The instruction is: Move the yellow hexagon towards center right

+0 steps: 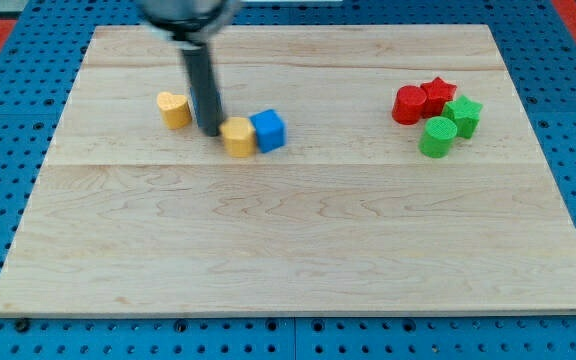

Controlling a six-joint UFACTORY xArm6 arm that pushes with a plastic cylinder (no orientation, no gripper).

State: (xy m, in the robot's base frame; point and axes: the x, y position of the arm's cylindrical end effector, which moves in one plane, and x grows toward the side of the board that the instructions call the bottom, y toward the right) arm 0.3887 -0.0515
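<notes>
Camera view: my tip (211, 131) down on the wooden board (298, 250), touching the left side of the yellow hexagon (238, 136). Just a bare rod, no jaws to open or close. Blue cube (268, 130) right against the hexagon's right side. Yellow heart (174, 109) just left of tip. Red and green blocks (437, 112) clustered well off right.

The arm entered from the view's top edge, left of middle, its blurred dark housing (183, 15) hanging over the far edge of the worktop (298, 260). From it a straight dark rod (204, 85) ran down, nearly upright. My tip (211, 131) rested on the worktop in its upper left part, nearer the far edge than the near one and well in from the left edge.
</notes>
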